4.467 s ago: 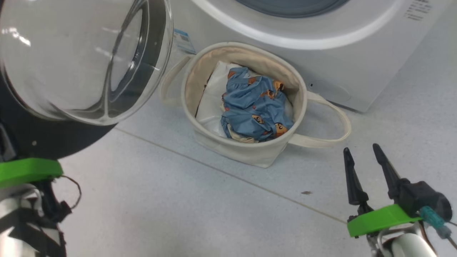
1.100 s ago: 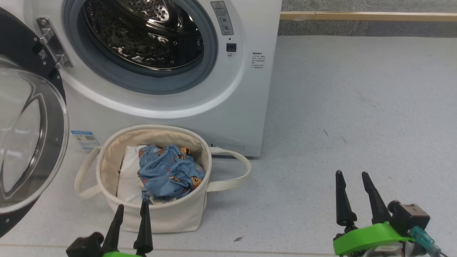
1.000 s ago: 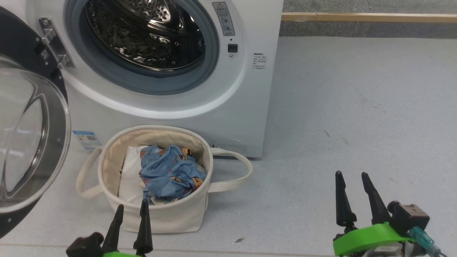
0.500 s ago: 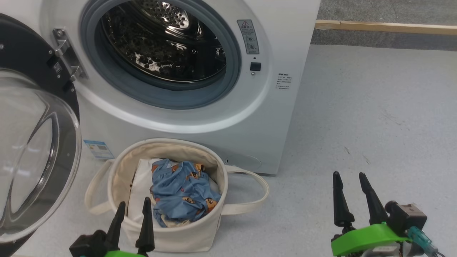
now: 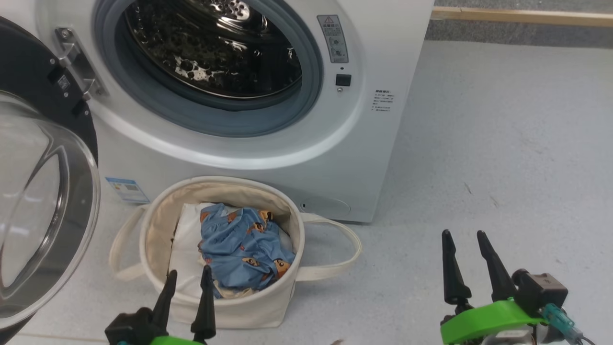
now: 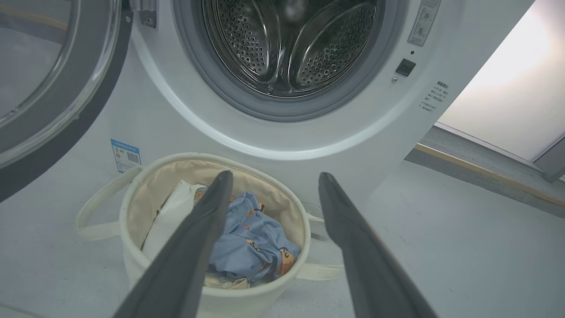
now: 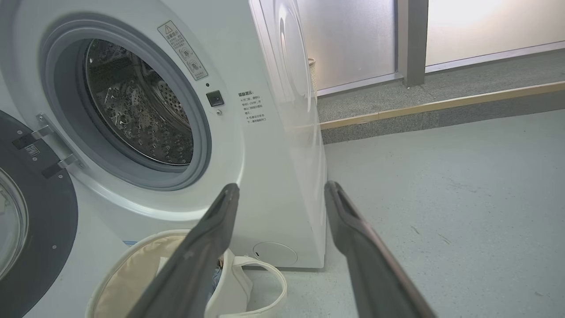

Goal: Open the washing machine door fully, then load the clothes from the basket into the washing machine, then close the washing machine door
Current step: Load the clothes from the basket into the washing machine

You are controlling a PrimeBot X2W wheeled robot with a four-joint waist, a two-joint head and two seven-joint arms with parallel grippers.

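Both pincers gape wide and empty: left pincer (image 5: 189,270) at seven o'clock beside the basket (image 5: 158,211), right pincer (image 5: 463,233) at five. The clothes (image 5: 244,249) lie inside the basket, below the washing machine (image 5: 373,158) at six; the washing machine door (image 5: 28,72) hangs open at nine, seemingly fully.

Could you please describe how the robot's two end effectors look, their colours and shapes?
The left end effector and the right end effector each have two long, black, tapering fingers with pointed tips. Behind the right one sit a bright green collar, a dark block and a teal plug with a thin cable.
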